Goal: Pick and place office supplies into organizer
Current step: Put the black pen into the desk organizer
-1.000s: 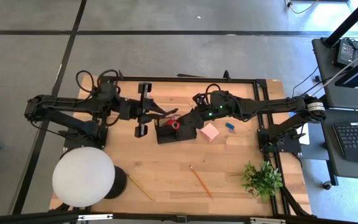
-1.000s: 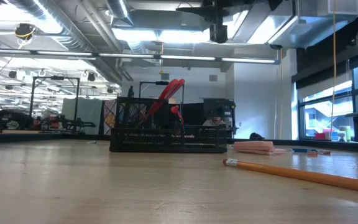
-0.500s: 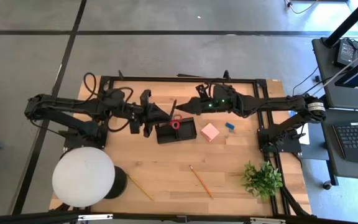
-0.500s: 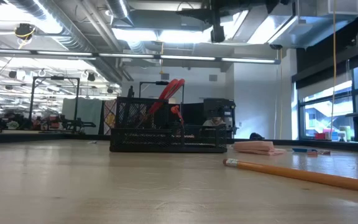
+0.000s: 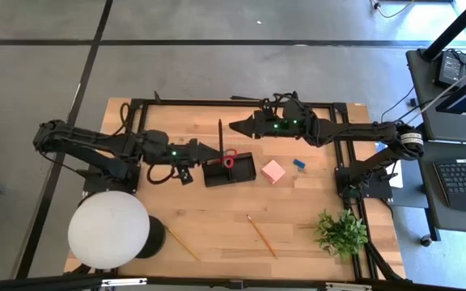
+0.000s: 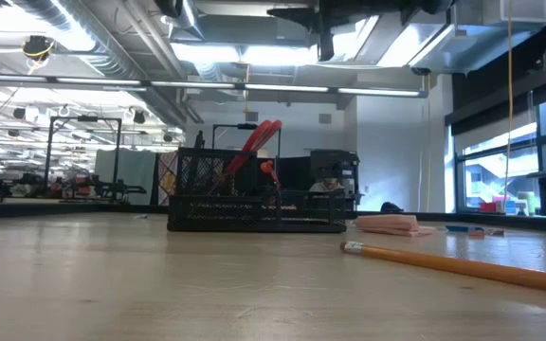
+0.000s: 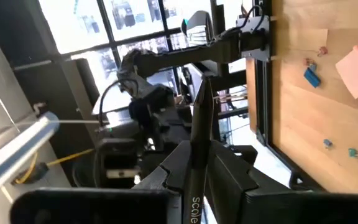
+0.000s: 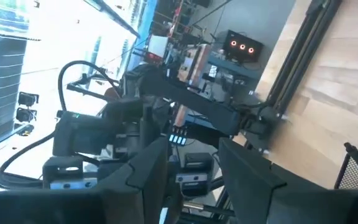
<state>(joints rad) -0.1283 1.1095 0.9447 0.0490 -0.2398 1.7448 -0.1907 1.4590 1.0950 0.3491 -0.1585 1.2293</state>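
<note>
The left gripper (image 5: 214, 149) is just at the left edge of the small black mesh organizer tray (image 5: 245, 172), which stands near the middle of the light wooden table (image 5: 217, 218). Its 2 fingers are pressed together on a thin black pen (image 5: 220, 133). In the high view the pen stands out from the fingertips toward the far edge of the table. In the left wrist view the same pen (image 7: 199, 130) passes between the 2 dark fingers (image 7: 229, 171), with white letters on its lower part.

The right gripper (image 5: 237, 126) is raised above the table, beyond the far side of the organizer and not touching it. In the right wrist view its fingers (image 8: 247, 174) stand apart and hold nothing between them.

A pair of red-handled scissors (image 5: 228, 158) is inside the organizer. In the low view the red handles (image 6: 259, 142) lean out over the mesh wall (image 6: 254, 204). The pink square block of sticky notes (image 5: 273, 170) lies on the wood just to the right of the organizer, and a tiny blue piece (image 5: 298, 164) lies a little further right. 2 yellowish wooden pencils lie well apart on the near part of the table, 1 near the middle (image 5: 260, 235) and 1 close to the big white round lamp (image 5: 108, 229) (image 5: 183, 243). A small green plant (image 5: 342, 232) stands at the near right corner.
</note>
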